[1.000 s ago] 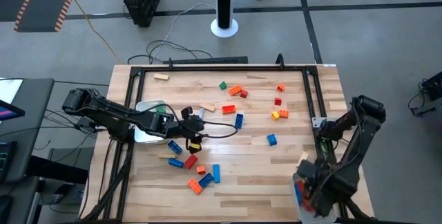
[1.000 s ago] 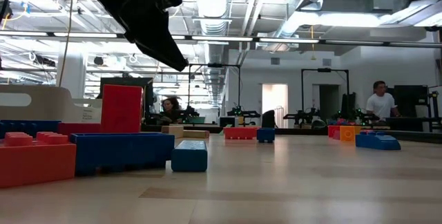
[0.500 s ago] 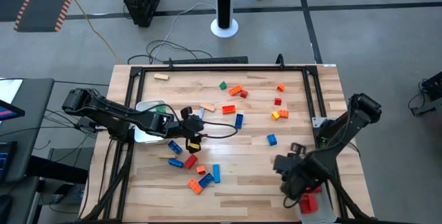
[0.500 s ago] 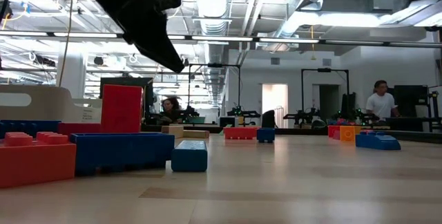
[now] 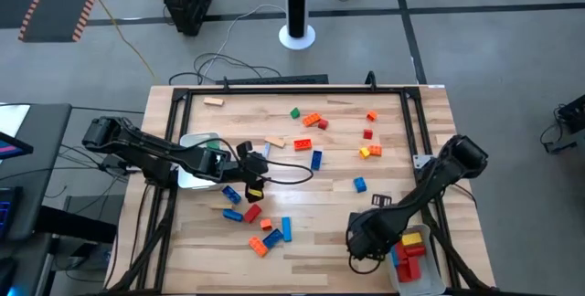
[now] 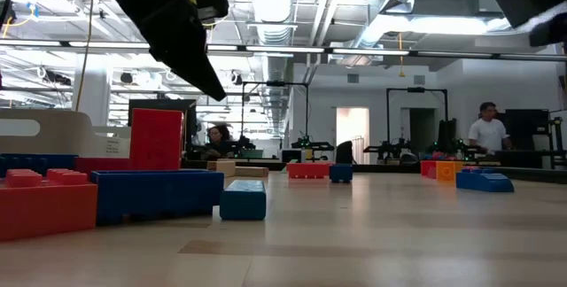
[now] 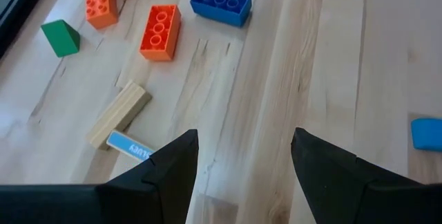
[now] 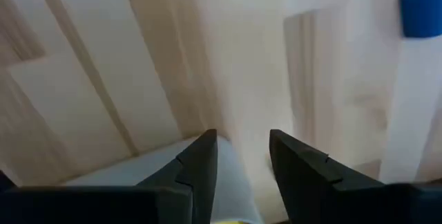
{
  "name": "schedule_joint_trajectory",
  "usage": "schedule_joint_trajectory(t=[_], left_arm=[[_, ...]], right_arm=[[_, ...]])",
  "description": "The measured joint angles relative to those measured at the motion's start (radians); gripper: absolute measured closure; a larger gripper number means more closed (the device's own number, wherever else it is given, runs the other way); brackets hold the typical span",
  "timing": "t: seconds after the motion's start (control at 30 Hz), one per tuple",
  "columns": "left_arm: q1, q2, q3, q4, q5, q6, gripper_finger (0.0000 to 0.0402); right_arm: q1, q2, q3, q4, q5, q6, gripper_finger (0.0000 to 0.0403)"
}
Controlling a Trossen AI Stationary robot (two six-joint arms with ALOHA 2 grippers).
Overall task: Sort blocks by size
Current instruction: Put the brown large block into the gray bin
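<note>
A: Near edge first, low view?

B: Red brick (image 6: 44,207) lower left, long blue bar (image 6: 155,194) just behind it, small blue cube (image 6: 243,200) beside that. Tall red block (image 6: 157,138) stands upright behind. Far across: red-orange brick (image 6: 307,170), blue brick (image 6: 341,173), more at right (image 6: 469,176).

A: Grippers?

B: High view: right gripper (image 5: 364,238) low, right of centre, over bare wood, just left of the white tray (image 5: 437,276) in the lower right corner w/ red, blue, yellow blocks in it. Wrist view: fingers (image 8: 197,165) apart w/ a narrow gap, nothing between. Left gripper (image 5: 251,161) centre-left, above the scattered cluster (image 5: 251,214). Fingers (image 7: 176,165) spread wide, empty; tan wood bar (image 7: 119,113) just ahead of them.

A: Rest of the blocks?

B: Upper middle of table: green (image 5: 295,112), orange (image 5: 312,120), blue bar (image 5: 316,159); yellow & red (image 5: 368,151) to the right, blue cube (image 5: 360,185) mid-right. Second white tray (image 5: 194,141) under left arm.

A: Background?

B: Person (image 6: 486,132) standing far right, low view.
</note>
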Motion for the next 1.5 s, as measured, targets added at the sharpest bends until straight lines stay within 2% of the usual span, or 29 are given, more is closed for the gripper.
schedule_joint_trajectory(t=[0.37, 0.5, 0.6, 0.77, 0.93, 1.0, 1.17, 1.3, 1.4, 1.5], left_arm=[[-0.004, 0.000, 0.000, -0.009, 0.000, -0.025, 0.0180], [-0.005, 0.000, 0.000, -0.009, 0.000, -0.024, 0.0180], [-0.004, 0.000, 0.000, -0.008, 0.000, -0.021, 0.0180], [-0.004, 0.000, 0.000, -0.001, 0.000, -0.016, 0.0180], [-0.004, 0.000, 0.000, 0.001, -0.003, 0.013, 0.0180], [-0.004, 0.000, 0.000, 0.001, -0.006, 0.034, 0.0180], [-0.004, 0.000, 0.000, 0.012, -0.020, 0.105, 0.0180], [-0.003, 0.000, -0.016, 0.087, -0.048, 0.219, 0.0180], [0.008, 0.000, -0.047, 0.152, -0.053, 0.306, 0.0180], [0.030, 0.000, -0.070, 0.186, -0.054, 0.344, 0.0180]], right_arm=[[0.005, -0.001, -0.089, -0.040, -0.071, 0.045, 0.0253], [0.004, -0.002, -0.097, -0.055, -0.070, 0.043, 0.0255], [-0.008, -0.016, -0.098, -0.068, -0.029, 0.027, 0.0254], [-0.057, -0.129, -0.124, -0.102, 0.073, 0.042, 0.0242], [-0.150, -0.296, -0.192, -0.115, 0.106, 0.060, 0.0221], [-0.190, -0.357, -0.251, -0.125, 0.062, 0.058, 0.0210], [-0.331, -0.502, -0.457, -0.083, -0.148, 0.114, 0.0191], [-0.428, -0.579, -0.553, -0.022, -0.267, 0.142, 0.0190], [-0.486, -0.581, -0.576, -0.004, -0.329, 0.135, 0.0193], [-0.506, -0.523, -0.575, -0.012, -0.346, 0.096, 0.0199]])
